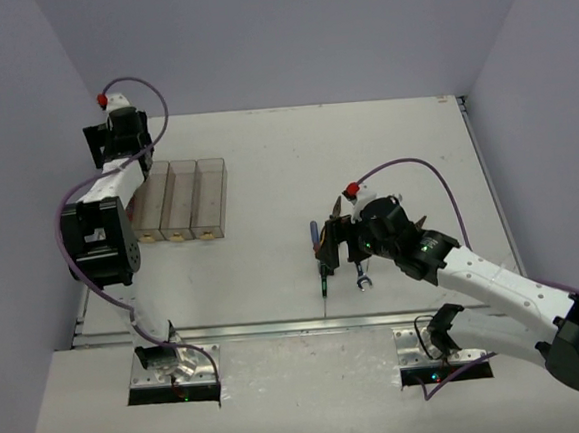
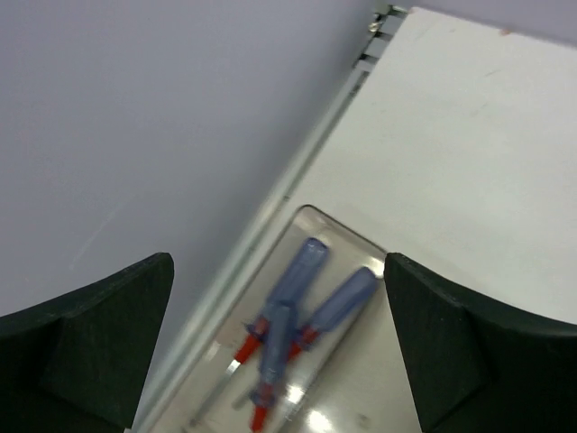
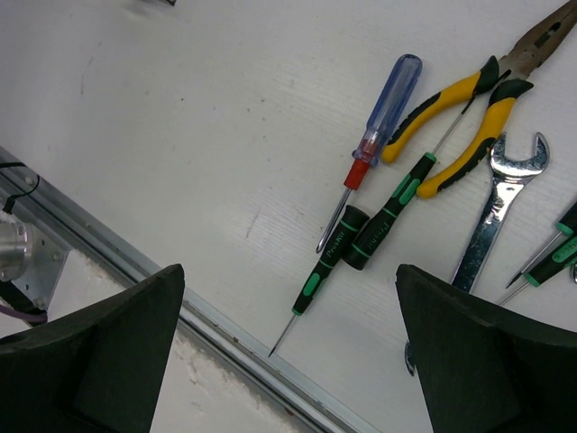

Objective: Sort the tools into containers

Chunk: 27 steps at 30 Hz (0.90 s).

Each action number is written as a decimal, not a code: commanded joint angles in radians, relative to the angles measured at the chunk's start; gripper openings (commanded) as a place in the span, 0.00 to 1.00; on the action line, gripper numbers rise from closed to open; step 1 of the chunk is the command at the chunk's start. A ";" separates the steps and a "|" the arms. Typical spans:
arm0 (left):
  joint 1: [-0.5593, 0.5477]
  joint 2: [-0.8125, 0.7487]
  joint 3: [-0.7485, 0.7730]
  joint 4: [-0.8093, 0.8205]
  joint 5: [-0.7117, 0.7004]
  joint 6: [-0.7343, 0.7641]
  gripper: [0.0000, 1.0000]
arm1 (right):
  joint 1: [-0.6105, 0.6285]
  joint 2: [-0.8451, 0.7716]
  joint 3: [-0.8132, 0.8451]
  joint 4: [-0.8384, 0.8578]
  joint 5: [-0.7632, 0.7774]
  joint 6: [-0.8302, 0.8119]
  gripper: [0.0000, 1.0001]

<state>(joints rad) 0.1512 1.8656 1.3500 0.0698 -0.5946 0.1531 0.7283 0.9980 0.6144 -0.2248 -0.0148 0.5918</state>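
Left gripper (image 2: 278, 298) hangs wide over the bin (image 2: 361, 239) at the surface's (image 1: 365, 150) 9 o'clock edge. Right gripper (image 3: 288, 280), wide, hangs over the loose tools on the table.

Left tool (image 2: 279, 347) and right tool (image 3: 288, 352) both gape wide, each tilted well away from straight down.

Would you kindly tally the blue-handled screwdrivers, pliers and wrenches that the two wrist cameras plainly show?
Blue-handled screwdrivers: 4 (three in the bin, one on the table)
Pliers: 1
Wrenches: 1
Total: 6
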 commanded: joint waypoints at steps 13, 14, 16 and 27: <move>-0.786 -0.111 -0.017 -0.381 0.121 -0.817 0.95 | -0.193 -0.113 0.007 -0.148 0.282 -0.017 0.99; -0.817 -0.096 -0.025 -0.371 0.118 -0.835 0.92 | -0.207 -0.113 0.008 -0.155 0.283 -0.016 0.99; -0.859 -0.063 -0.045 -0.352 0.120 -0.874 0.86 | -0.232 -0.105 0.011 -0.171 0.283 -0.015 0.99; -0.949 0.086 -0.061 -0.291 0.172 -0.945 0.64 | -0.270 -0.091 0.001 -0.176 0.249 -0.010 0.99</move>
<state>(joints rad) -0.7697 1.9417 1.2766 -0.2846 -0.4293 -0.7424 0.4667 0.8988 0.6144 -0.4070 0.2332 0.5742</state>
